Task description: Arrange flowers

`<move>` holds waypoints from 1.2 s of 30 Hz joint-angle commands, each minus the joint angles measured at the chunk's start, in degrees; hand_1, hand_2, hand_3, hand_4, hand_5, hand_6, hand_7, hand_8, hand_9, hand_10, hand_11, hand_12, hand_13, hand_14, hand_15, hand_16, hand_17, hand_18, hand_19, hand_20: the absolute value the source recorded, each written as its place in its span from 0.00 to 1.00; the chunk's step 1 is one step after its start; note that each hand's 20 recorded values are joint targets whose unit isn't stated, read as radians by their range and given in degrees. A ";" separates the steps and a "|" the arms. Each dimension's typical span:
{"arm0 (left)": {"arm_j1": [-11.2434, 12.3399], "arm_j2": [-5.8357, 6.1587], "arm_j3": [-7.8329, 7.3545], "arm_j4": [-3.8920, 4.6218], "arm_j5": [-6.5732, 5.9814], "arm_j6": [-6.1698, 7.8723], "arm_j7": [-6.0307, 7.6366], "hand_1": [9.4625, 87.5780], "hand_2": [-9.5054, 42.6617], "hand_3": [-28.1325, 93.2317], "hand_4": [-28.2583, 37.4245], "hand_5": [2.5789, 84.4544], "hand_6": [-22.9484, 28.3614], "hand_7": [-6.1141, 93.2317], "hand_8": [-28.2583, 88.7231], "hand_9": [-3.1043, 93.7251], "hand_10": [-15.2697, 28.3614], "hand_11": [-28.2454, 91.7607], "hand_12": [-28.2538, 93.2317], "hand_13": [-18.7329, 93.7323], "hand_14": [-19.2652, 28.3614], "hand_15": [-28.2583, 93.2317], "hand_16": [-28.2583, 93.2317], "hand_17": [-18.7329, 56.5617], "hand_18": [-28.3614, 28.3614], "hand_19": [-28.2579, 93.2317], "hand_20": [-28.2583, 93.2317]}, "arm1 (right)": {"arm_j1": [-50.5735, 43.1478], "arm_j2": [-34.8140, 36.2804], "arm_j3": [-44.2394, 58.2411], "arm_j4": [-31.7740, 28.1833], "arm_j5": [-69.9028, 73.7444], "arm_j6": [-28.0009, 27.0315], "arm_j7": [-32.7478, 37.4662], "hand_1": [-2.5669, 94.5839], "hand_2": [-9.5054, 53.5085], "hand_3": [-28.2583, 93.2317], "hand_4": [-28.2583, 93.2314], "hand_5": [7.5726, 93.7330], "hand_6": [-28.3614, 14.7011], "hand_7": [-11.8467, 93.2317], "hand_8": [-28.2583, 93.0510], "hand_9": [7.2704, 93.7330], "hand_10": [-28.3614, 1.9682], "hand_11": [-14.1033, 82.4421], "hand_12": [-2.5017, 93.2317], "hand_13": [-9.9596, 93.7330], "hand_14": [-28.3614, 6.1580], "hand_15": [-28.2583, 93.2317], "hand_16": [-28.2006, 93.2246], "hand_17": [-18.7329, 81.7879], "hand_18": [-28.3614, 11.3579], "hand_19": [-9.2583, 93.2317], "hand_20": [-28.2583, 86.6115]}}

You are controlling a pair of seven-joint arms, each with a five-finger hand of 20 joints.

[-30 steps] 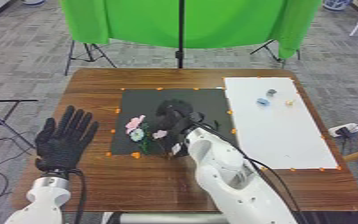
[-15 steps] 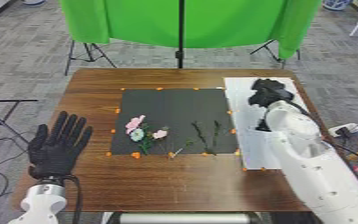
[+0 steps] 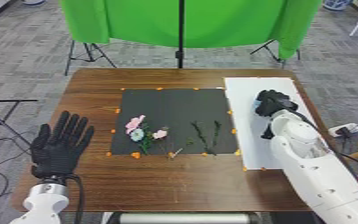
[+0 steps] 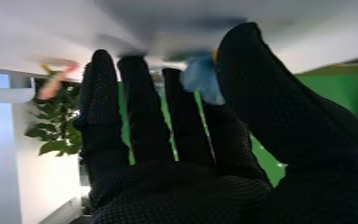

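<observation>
Black mat [image 3: 168, 102] lies on the brown wooden tabletop [image 3: 184, 187], orange marks around its edges, with a white sheet [image 3: 286, 155] to its right along the tabletop's right side. Near the mat's left corner closest to the robot, a pink flower [image 3: 133, 123] lies beside a pale flower [image 3: 137, 134]. A smaller pink bloom [image 3: 159, 134] sits just to their right, and two dark green stems [image 3: 216, 131] lie side by side towards the mat's right edge.

The right hand [image 3: 271, 104] is over the far half of the white sheet; it and its white arm [image 3: 313, 165] hide part of that sheet. The left hand [image 3: 55, 150] is by the tabletop's left edge, fingers straight and spread. Beyond the far edge, a green cloth [image 3: 238, 30] hangs behind a black pole [image 3: 181, 30], and a white plug box [image 3: 342, 130] sits past the right edge.

The right wrist view shows that hand's fingers straight and its thumb well away from them, with a blue flower [image 4: 202, 80] between. Whether the flower is gripped, I cannot tell. The same view shows a pinkish-orange object [image 4: 49, 87] and green leaves [image 4: 58, 125].
</observation>
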 commanded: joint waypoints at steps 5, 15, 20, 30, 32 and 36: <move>1.09 -0.66 -0.35 0.08 0.00 0.17 -2.05 0.27 0.44 0.86 0.00 0.53 0.64 0.16 0.16 0.44 0.69 0.39 0.31 0.41 0.73 0.50 0.17 0.16 0.73 0.51 0.33 | -2.85 0.20 -1.00 -2.23 0.58 6.85 1.04 0.65 0.00 0.78 0.00 0.81 0.70 0.41 0.21 0.92 0.62 0.22 0.40 0.77 0.65 0.45 0.53 0.48 0.20 0.87 0.57; 1.73 -0.27 -1.09 -0.04 0.62 -1.16 -2.19 0.27 0.44 0.86 0.00 0.51 0.63 0.16 0.17 0.43 0.69 0.38 0.31 0.41 0.73 0.48 0.18 0.16 0.73 0.50 0.32 | -6.81 4.75 -8.51 -18.17 -7.27 13.91 -11.14 0.64 0.00 0.81 0.00 0.82 0.69 0.43 0.21 0.93 0.61 0.23 0.41 0.78 0.64 0.47 0.54 0.49 0.19 0.88 0.57; 1.42 -0.33 -0.92 -0.01 0.57 -0.89 -2.25 0.27 0.44 0.86 0.00 0.51 0.63 0.16 0.17 0.43 0.69 0.38 0.31 0.41 0.73 0.48 0.18 0.16 0.73 0.50 0.32 | -5.37 0.54 -13.18 -20.61 -6.11 11.78 -15.55 0.63 0.00 0.82 0.00 0.82 0.68 0.44 0.22 0.92 0.60 0.23 0.41 0.77 0.64 0.47 0.54 0.49 0.19 0.88 0.57; -0.99 -0.26 0.53 0.84 0.29 -0.20 -2.31 0.27 0.44 0.86 0.00 0.52 0.63 0.16 0.17 0.43 0.69 0.38 0.31 0.41 0.73 0.48 0.18 0.16 0.73 0.50 0.32 | -4.89 -3.35 -18.74 -19.84 -2.79 6.41 -15.79 0.63 0.00 0.82 0.00 0.81 0.68 0.44 0.20 0.91 0.59 0.21 0.40 0.77 0.63 0.47 0.54 0.49 0.19 0.89 0.58; -1.23 -0.21 0.60 0.92 0.36 -0.18 -2.38 0.27 0.44 0.86 0.00 0.52 0.63 0.16 0.17 0.43 0.69 0.38 0.31 0.41 0.73 0.48 0.18 0.16 0.73 0.50 0.32 | -4.78 -3.84 -19.20 -19.24 -2.55 6.72 -14.60 0.63 0.00 0.82 0.00 0.81 0.68 0.43 0.20 0.91 0.59 0.21 0.40 0.77 0.63 0.47 0.54 0.49 0.19 0.89 0.58; -1.18 -0.23 0.50 0.91 0.37 -0.07 -2.39 0.27 0.44 0.86 0.00 0.52 0.63 0.16 0.17 0.43 0.69 0.38 0.31 0.41 0.73 0.49 0.18 0.16 0.73 0.50 0.32 | -4.47 -4.50 -19.50 -17.92 -4.91 6.41 -14.77 0.63 0.00 0.82 0.00 0.80 0.69 0.42 0.20 0.90 0.60 0.21 0.39 0.76 0.63 0.48 0.54 0.49 0.19 0.89 0.58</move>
